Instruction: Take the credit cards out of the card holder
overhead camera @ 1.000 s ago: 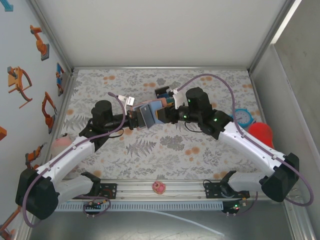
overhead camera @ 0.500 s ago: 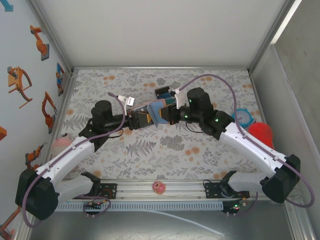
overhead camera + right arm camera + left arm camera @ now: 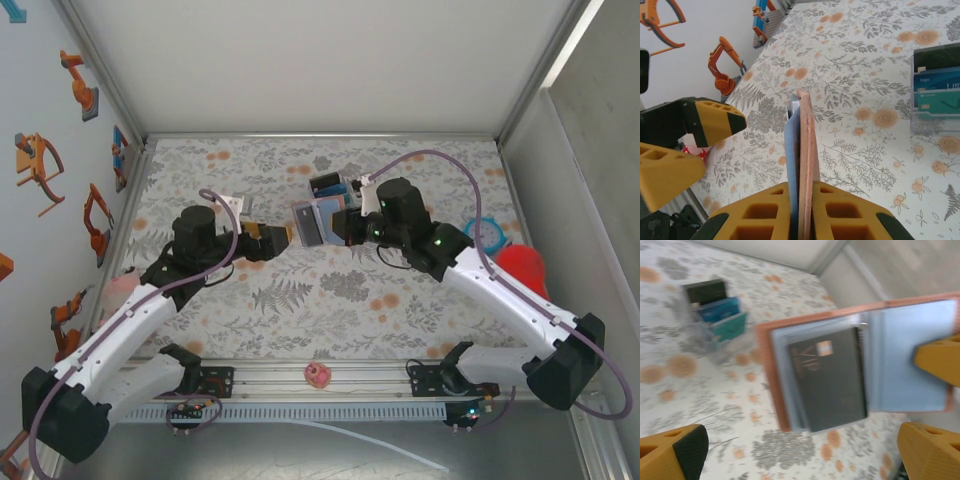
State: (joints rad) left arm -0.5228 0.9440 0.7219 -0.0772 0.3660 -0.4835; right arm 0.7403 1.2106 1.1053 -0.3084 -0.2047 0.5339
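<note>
I see my right jaws clamped on the card holder (image 3: 313,222), held edge-up above the counter (image 3: 300,300) near its middle. My left jaws stand wide apart just beside it at its 9 o'clock. A dark card (image 3: 832,377) sits in its pocket.

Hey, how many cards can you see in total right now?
4. A dark VIP card sits in the open wallet; a black card, blue card and teal card stand in the clear rack. Wallet pockets may hide more.
</note>
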